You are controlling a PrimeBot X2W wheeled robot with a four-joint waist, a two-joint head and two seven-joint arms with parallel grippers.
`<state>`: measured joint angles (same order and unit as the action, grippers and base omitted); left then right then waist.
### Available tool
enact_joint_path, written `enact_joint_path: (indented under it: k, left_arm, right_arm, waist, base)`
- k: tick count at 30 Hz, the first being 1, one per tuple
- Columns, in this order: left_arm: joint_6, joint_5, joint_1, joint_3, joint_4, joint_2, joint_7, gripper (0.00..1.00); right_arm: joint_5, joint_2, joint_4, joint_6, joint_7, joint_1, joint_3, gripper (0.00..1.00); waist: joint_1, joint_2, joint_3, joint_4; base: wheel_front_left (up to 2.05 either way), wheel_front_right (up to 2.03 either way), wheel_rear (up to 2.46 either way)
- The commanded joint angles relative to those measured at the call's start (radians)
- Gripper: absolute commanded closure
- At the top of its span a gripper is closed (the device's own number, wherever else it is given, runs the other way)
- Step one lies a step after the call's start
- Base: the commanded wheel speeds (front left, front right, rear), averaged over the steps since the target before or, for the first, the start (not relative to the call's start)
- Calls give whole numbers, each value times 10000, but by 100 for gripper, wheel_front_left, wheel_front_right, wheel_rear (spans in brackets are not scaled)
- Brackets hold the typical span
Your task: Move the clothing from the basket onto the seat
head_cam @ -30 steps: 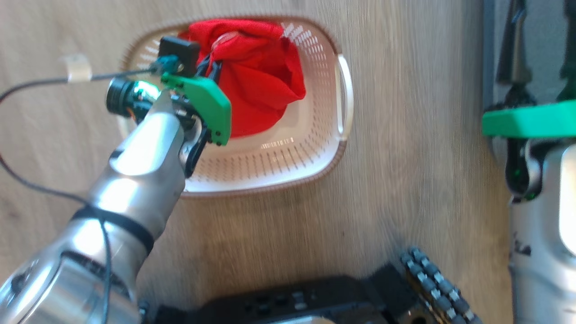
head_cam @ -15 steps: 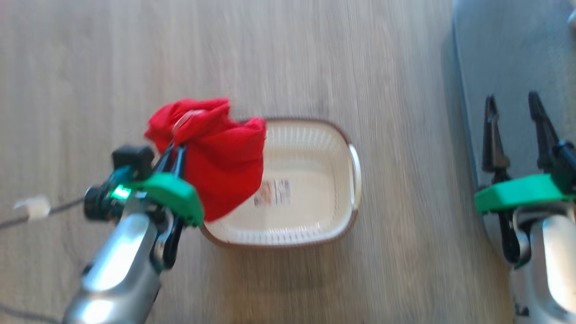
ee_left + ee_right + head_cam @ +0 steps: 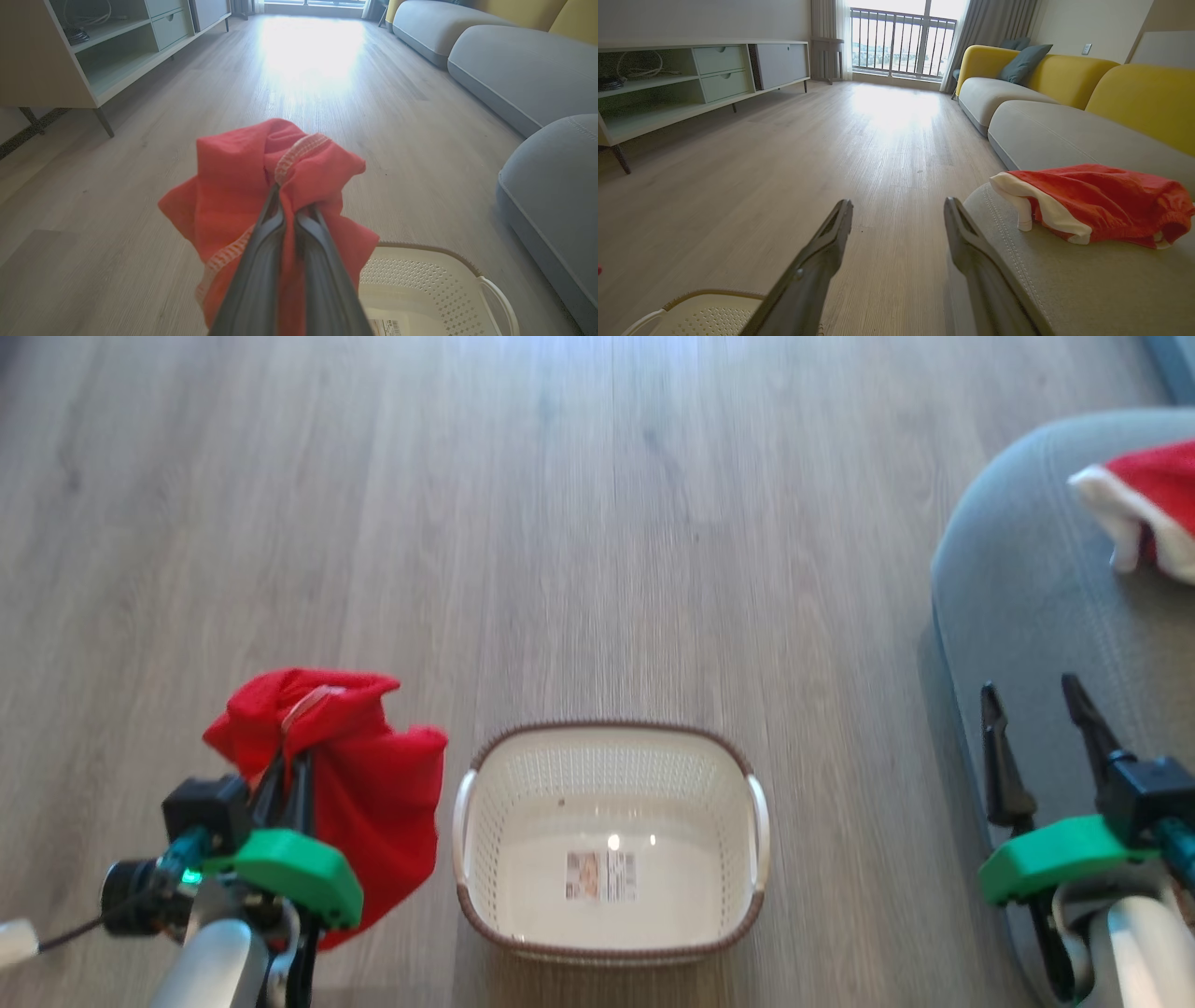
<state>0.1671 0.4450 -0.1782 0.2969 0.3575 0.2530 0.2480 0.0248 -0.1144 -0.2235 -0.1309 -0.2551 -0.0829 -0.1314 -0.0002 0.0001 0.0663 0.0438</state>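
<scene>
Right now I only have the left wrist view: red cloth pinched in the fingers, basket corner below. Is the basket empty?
Observer: Yes; the head view shows the basket holding only its label sticker.
Operator: Where's the other garment?
Observer: The white-trimmed garment lies on the seat.
Operator: And the right gripper?
Observer: The right gripper is open, holding nothing, near the seat's corner.

Bright window daylight; glare on the floor; slight blur.

There are two red garments, one white basket and two robot hands.
</scene>
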Motion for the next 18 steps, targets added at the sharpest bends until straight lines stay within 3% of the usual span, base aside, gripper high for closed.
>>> enact_joint_path:
  k: [1,18]
  left_arm:
    - [-61,-113,-184,-485,-397,312,137,100]
    - [-465,-740,759,-1280,-873,-6,137,100]
  right_arm:
    - [-90,-203,252,2,-67,-59,261,0]
    - [-63,16,-39,2,-67,653,422,0]
  waist:
    - [2,-1,-453,106]
    - [2,-1,-942,87]
  base:
    - [0,0,0]
    - [0,0,0]
